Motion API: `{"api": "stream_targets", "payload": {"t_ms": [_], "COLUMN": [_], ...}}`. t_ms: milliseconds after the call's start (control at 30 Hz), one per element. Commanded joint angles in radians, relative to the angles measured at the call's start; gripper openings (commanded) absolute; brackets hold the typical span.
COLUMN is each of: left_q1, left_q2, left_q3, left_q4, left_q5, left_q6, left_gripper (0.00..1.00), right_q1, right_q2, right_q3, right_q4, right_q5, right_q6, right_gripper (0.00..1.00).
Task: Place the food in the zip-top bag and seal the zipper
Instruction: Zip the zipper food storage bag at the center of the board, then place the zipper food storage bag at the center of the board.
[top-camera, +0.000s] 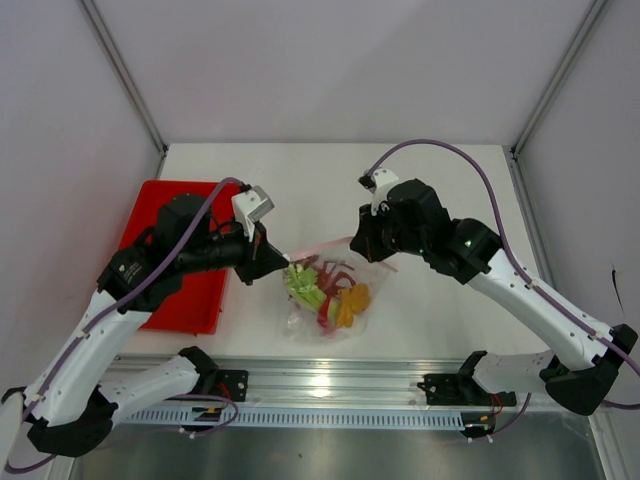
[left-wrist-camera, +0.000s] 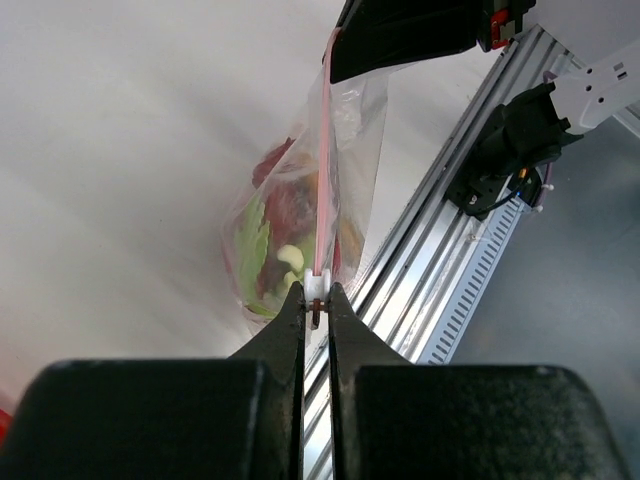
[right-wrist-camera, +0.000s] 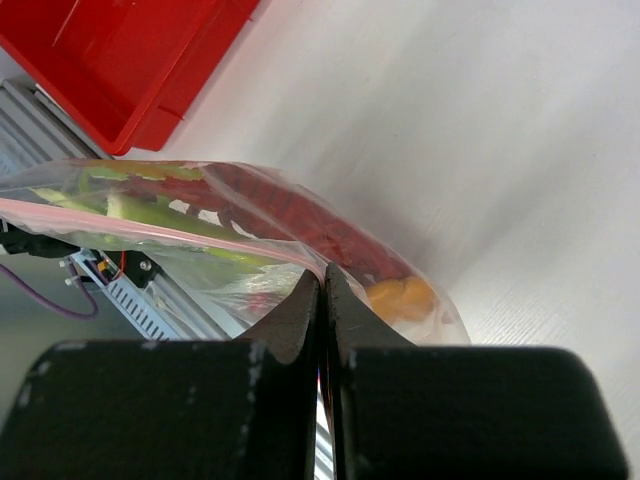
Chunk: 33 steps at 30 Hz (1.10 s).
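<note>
The zip-top bag (top-camera: 325, 310) is at the near middle of the table (top-camera: 300, 180), between the two arms. The food (top-camera: 330, 295) is inside it: light green stalks (top-camera: 303, 285), red crab (top-camera: 335, 275), yellow-orange pieces (top-camera: 353, 300). We see the zipper (left-wrist-camera: 324, 170) stretched in a straight line between the grippers, mouth edge up. At its left end the left gripper (left-wrist-camera: 317, 308) is pinched nearly closed on the white slider tab (left-wrist-camera: 317, 287). At the opposite end the right gripper (right-wrist-camera: 322, 288) is clamped tight on the pink-red strip, with only plastic between its fingers. We can't tell whether the bag's bottom rests on the table or hangs just above it. The red tray (top-camera: 185, 300) lies left of the bag, under the left arm and apart from the bag. A metal rail (top-camera: 330, 372) runs along the near table edge.
</note>
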Motion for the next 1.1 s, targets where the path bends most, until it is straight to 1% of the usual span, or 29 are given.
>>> {"api": "stream_targets", "payload": {"t_ms": [0,133,200,267,467,533,600,633,667,700,733,800,833,967,1067], "left_q1": [0.006,0.007,0.007,0.006,0.008,0.009,0.011,0.009,0.009,0.011,0.009,0.011,0.009,0.009,0.009], "left_q2": [-0.063,-0.118,-0.146,-0.161,-0.162,-0.165,-0.172,-0.173,-0.175,-0.178,-0.185,-0.187,-0.189,-0.190,-0.199], "left_q3": [-0.017,-0.106,-0.134,-0.151,-0.137,-0.131,-0.132,-0.132,-0.132,-0.132,-0.138,-0.138,-0.145,-0.164,-0.180], "left_q4": [-0.041,0.005,0.017,0.026,0.005,0.004,0.003,0.005,0.005,0.010,0.011,0.017,0.022,0.051,0.072], "left_q5": [-0.026,-0.037,-0.054,-0.072,-0.112,-0.117,-0.125,-0.131,-0.138,-0.155,-0.166,-0.181,-0.177,-0.119,-0.086], "left_q6": [-0.050,-0.101,-0.125,-0.133,-0.139,-0.139,-0.138,-0.139,-0.139,-0.139,-0.139,-0.141,-0.141,-0.146,-0.153], "left_gripper": [0.04,0.14,0.16,0.15,0.09,0.10,0.18,0.36,0.45,0.51,0.69,0.95,1.00,0.99,0.99], "right_q1": [-0.030,-0.030,-0.030,-0.030,-0.032,-0.032,-0.033,-0.033,-0.032,-0.033,-0.033,-0.043,-0.049,-0.087,-0.130], "right_q2": [-0.009,0.001,0.008,0.013,-0.012,-0.015,-0.018,-0.018,-0.016,-0.015,-0.015,-0.009,-0.004,0.020,0.037], "right_q3": [0.003,-0.001,-0.006,-0.006,-0.006,-0.006,-0.007,-0.007,-0.007,-0.006,-0.007,-0.009,-0.006,-0.003,-0.003], "right_q4": [-0.088,-0.073,-0.071,-0.071,-0.082,-0.089,-0.091,-0.089,-0.089,-0.089,-0.085,-0.080,-0.077,-0.059,-0.031], "right_q5": [0.088,0.062,0.060,0.074,0.106,0.112,0.112,0.112,0.111,0.114,0.119,0.119,0.114,0.115,0.146], "right_q6": [-0.013,-0.019,-0.022,-0.022,-0.022,-0.022,-0.019,-0.016,-0.013,-0.011,-0.008,-0.008,-0.008,-0.001,0.004], "right_gripper": [0.00,0.00,0.00,0.00,0.00,0.00,0.00,0.00,0.00,0.00,0.00,0.00,0.00,0.00,0.00]}}
